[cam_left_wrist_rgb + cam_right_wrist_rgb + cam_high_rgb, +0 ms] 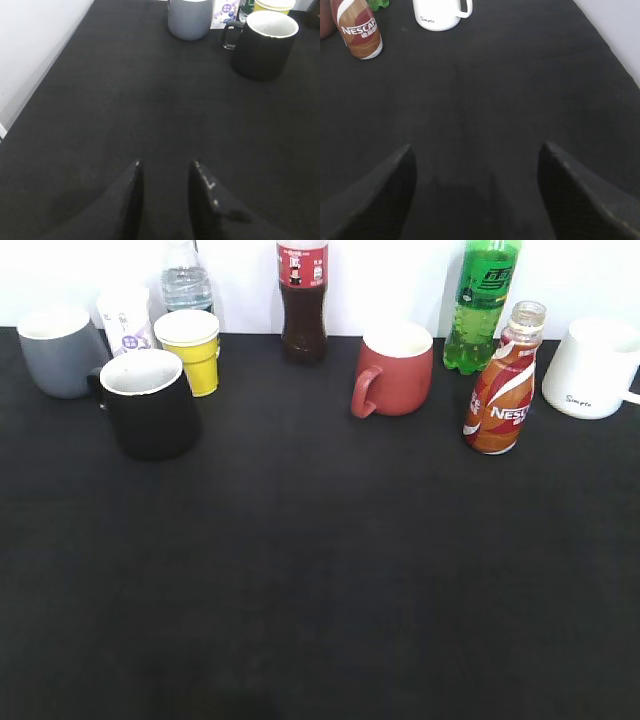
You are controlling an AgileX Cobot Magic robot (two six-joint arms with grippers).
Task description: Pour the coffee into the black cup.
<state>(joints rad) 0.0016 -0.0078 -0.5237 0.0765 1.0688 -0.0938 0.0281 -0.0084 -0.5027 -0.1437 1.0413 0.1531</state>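
Observation:
The coffee bottle [503, 385], curvy with an orange-brown and white swirl label and no cap, stands upright at the back right; it also shows in the right wrist view [360, 31]. The black cup [150, 403] with a white inside stands at the back left, and in the left wrist view [264, 44] with its handle to the left. My left gripper [165, 162] is open and empty over bare black table, well short of the cup. My right gripper [476, 146] is wide open and empty, well short of the bottle. Neither gripper shows in the exterior view.
Along the back stand a grey mug [58, 350], a small white carton [124, 320], a yellow paper cup [191, 348], a clear water bottle [186, 280], a cola bottle [303, 300], a red mug [394, 369], a green soda bottle [482, 302] and a white mug [594, 367]. The black tabletop [320, 570] fills the front.

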